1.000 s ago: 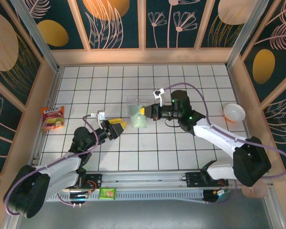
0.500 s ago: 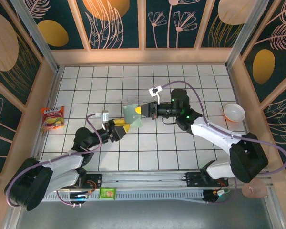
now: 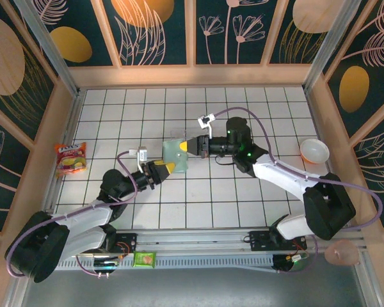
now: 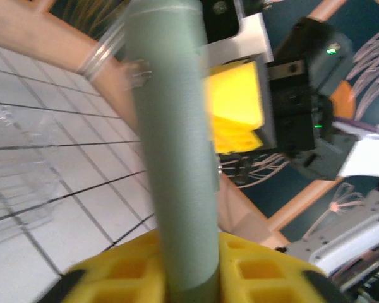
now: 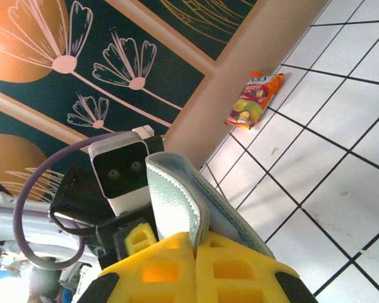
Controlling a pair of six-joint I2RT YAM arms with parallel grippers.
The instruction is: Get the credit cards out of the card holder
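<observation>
Grey-green holder (image 3: 175, 155) sits mid-table over the white tiles in the top view. The right gripper (image 3: 188, 146) pinches it from the far right and the left gripper (image 3: 167, 168) from the near left. A snack packet (image 3: 71, 158) lies by the left wall and a bowl (image 3: 314, 151) by the right.

Left wrist: the holder (image 4: 174, 126) rises edge-on, clamped tight in the left gripper (image 4: 188, 262). A clear plastic box stands on the tiles to its left.

Right wrist: the right gripper (image 5: 194, 252) is closed on the holder (image 5: 174, 196), whose two panels stand slightly parted.
</observation>
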